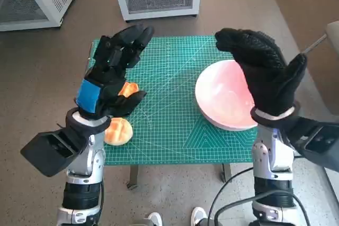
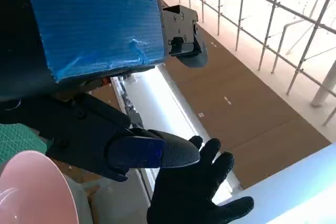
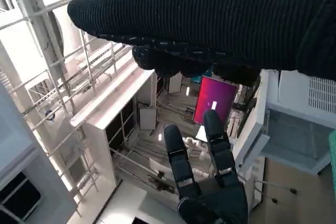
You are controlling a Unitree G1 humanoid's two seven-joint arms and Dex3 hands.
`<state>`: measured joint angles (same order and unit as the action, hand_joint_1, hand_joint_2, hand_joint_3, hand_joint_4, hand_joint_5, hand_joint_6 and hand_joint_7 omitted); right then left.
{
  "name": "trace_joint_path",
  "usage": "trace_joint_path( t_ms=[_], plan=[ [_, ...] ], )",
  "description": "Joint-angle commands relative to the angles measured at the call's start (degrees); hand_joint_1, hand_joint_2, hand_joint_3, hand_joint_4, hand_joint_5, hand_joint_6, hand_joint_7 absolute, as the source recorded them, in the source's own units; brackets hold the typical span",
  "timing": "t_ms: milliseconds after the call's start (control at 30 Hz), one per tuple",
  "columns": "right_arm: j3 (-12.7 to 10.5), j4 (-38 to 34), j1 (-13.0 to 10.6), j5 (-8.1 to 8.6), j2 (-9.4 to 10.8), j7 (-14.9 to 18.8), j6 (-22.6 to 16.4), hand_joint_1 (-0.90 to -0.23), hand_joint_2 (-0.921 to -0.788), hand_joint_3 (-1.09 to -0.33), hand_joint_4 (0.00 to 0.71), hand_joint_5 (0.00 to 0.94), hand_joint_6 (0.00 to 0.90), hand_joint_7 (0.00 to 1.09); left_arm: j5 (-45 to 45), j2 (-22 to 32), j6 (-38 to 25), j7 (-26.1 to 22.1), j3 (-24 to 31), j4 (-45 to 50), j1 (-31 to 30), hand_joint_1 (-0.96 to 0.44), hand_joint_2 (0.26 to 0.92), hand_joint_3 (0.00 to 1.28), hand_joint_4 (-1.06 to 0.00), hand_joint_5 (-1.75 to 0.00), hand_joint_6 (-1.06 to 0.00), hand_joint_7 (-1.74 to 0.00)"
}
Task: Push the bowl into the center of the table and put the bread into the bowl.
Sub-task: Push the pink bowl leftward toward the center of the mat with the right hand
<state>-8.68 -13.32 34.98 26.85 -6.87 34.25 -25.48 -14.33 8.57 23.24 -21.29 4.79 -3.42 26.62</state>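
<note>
Bowl (image 1: 225,99) untouched beneath raised, spread right hand (image 1: 262,72)

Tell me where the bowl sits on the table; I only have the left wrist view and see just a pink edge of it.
Observer: The bowl is on the table's right side, near the right edge, not at the center.
Operator: Is the right hand on it?
Observer: The right hand is raised over the bowl's right part, fingers spread, holding nothing. It does not touch the rim.
Operator: Where's the bread?
Observer: Two bread pieces lie at the table's left: one at the front left corner, another just behind it, partly hidden by the left hand.
Operator: Does the left hand hold either?
Observer: No, it is open above them, holding nothing.
</note>
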Motion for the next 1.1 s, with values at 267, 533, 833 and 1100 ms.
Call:
trace_joint_path(
  t_ms=[267,533,833,1100],
  plan=[
    [-8.31,-22.32,6.44,-3.90,-7.69,-1.17,-10.93,-0.523,-0.921,-0.571,0.358,0.001,0.026,0.63,-1.82,-0.26,1.76,-1.16,0.63,-0.89,-0.16,-0.67,0.921,0.31,-0.29,0.00,0.00,-0.68],
    [-11.54,-35.59,9.97,-5.60,-11.27,-5.49,-12.45,-0.524,-0.921,-0.625,0.344,0.000,0.036,0.60,-1.43,-0.42,3.05,-1.09,0.59,-1.45,-0.92,-0.68,0.921,0.31,-0.29,0.00,0.00,-0.68],
    [-12.62,-45.07,11.04,-7.60,-13.47,-9.89,-12.43,-0.515,-0.921,-0.647,0.318,0.000,0.008,0.63,-1.28,-0.53,2.93,-0.62,0.50,-0.61,-2.01,-0.69,0.921,0.31,-0.29,0.00,0.00,-0.66],
    [-12.50,-51.19,10.99,-9.97,-14.83,-13.85,-10.75,-0.483,-0.921,-0.673,0.306,0.000,0.005,0.64,-1.67,-0.31,3.17,-0.91,0.75,-0.88,-2.64,-0.69,0.921,0.31,-0.29,0.00,0.00,-0.63]
  ],
)
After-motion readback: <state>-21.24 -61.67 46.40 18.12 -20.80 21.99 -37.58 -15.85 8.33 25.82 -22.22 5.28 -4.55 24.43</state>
